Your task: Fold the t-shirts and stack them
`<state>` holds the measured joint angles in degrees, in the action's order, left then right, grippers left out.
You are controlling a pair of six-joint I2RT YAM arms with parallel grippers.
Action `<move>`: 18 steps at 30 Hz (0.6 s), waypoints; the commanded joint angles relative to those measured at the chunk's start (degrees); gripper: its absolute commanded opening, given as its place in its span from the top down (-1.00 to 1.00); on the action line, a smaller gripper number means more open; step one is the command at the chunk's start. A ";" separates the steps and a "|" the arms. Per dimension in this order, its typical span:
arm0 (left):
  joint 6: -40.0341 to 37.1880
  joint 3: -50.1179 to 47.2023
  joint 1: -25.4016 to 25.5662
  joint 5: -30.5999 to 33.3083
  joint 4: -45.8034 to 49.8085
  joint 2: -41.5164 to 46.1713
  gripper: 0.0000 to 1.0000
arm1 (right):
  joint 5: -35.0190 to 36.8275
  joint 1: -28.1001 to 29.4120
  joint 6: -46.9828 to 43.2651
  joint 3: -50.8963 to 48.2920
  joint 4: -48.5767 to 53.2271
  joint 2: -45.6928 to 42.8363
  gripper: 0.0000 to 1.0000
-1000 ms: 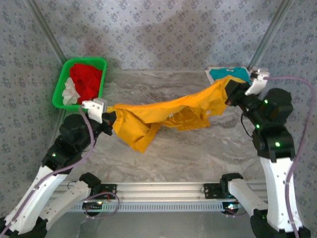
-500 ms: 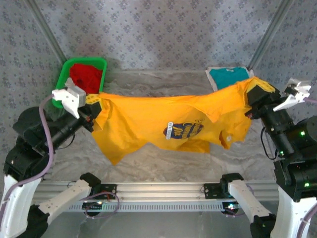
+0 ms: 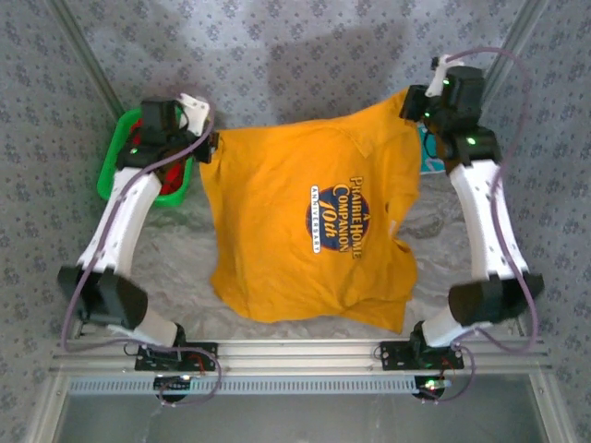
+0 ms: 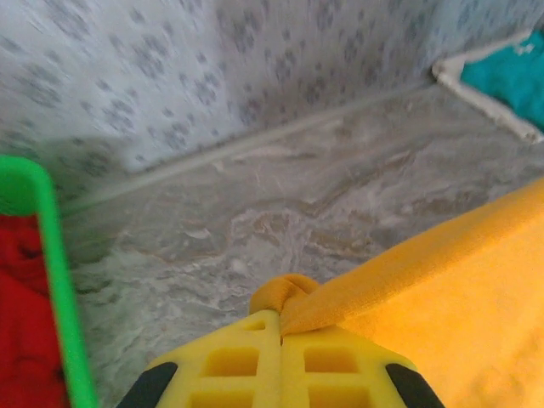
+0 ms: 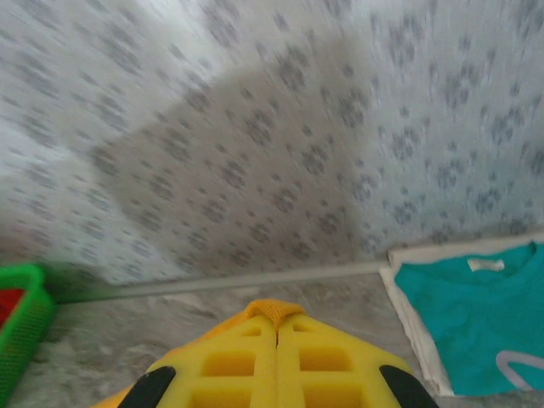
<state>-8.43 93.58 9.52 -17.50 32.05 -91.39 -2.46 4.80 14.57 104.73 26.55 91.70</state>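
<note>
The yellow-orange t-shirt [image 3: 314, 221] hangs spread out over the table, its dark blue round print facing up. My left gripper [image 3: 209, 140] is shut on its far left corner, and a bunch of the orange cloth [image 4: 293, 297] pokes out past the closed yellow jaws [image 4: 280, 340]. My right gripper [image 3: 408, 103] is shut on the far right corner, with a nub of orange cloth [image 5: 274, 310] at its tip [image 5: 276, 331]. A teal t-shirt [image 5: 476, 323] with a white mark lies folded at the back right on a white sheet, partly hidden behind the right arm [image 3: 425, 148].
A green plastic basket [image 3: 115, 166] with red cloth [image 4: 25, 323] stands at the back left, under the left arm. The patterned back wall [image 5: 255, 127] rises close behind both grippers. Bare marble table [image 4: 297, 195] lies below the raised shirt.
Both arms have swung toward the back wall. The shirt went from a bunched strip stretched between them to a flat, spread sheet with its print showing.
</note>
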 commanded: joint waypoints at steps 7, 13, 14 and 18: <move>-9.55 43.65 -1.89 2.64 11.12 -41.49 -0.10 | -8.61 -4.68 12.26 22.12 -4.03 31.79 0.17; 4.65 84.41 -3.80 1.96 21.45 -52.71 -0.28 | -13.27 -4.77 11.80 35.10 2.12 33.27 -0.01; 6.17 81.99 -3.68 1.31 21.24 -50.43 -0.29 | -14.06 -4.90 11.59 31.97 2.58 30.61 -0.02; 6.74 80.62 -0.63 0.85 32.60 -46.73 -0.35 | -13.50 -4.64 11.00 3.52 -5.05 14.19 -0.03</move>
<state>-4.71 171.46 5.89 -15.79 54.46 -142.98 -14.00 -0.19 25.10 118.96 24.16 116.22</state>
